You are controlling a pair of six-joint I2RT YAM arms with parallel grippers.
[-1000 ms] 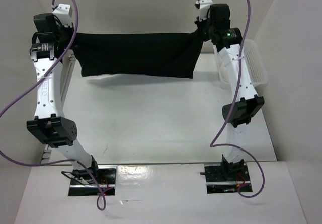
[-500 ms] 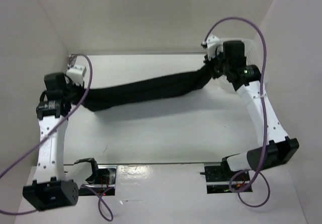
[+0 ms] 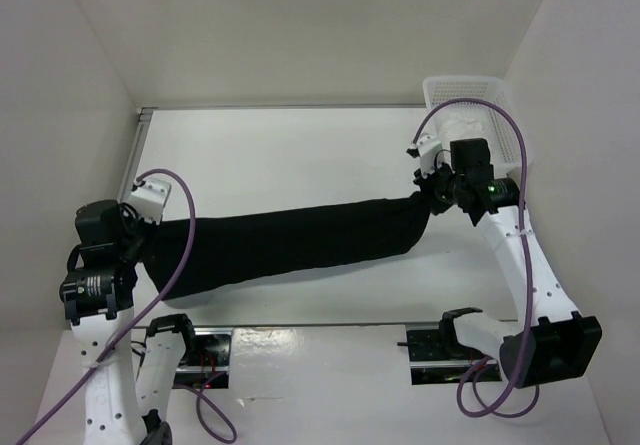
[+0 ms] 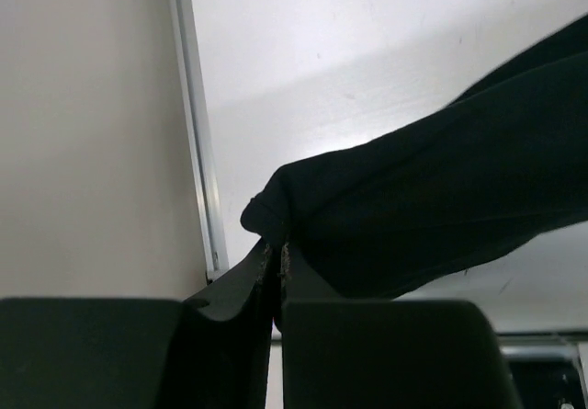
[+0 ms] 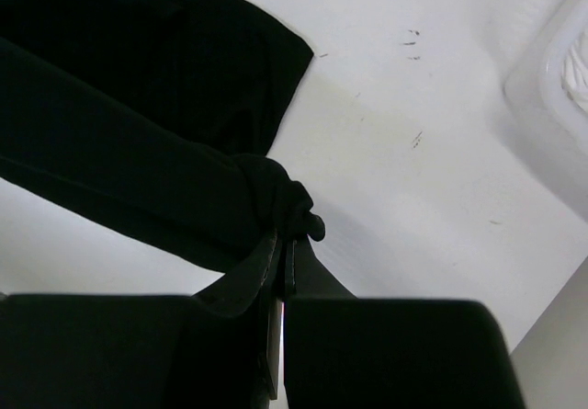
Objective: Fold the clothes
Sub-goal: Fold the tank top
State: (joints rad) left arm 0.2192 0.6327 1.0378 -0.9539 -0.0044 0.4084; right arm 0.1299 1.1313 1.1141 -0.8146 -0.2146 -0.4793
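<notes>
The clothes (image 3: 300, 240) are one black T-shirt, drawn into a long band low over the near half of the table, sloping from lower left to upper right. My left gripper (image 3: 140, 233) pinches its left end, where the left wrist view shows the jaws (image 4: 277, 248) closed on a bunched corner of the black fabric (image 4: 432, 216). My right gripper (image 3: 428, 200) holds the right end. In the right wrist view its jaws (image 5: 285, 239) are shut on a knot-like bunch, and the cloth (image 5: 119, 152) trails off to the left.
A white mesh basket (image 3: 470, 90) stands at the back right corner with something white inside; its rim (image 5: 560, 69) shows in the right wrist view. A metal rail (image 4: 197, 152) runs along the table's left edge by the side wall. Walls enclose the table.
Both arms have swung down and toward the near edge. The shirt, which hung spread out high at the back, now stretches as a narrow band low over the table.
</notes>
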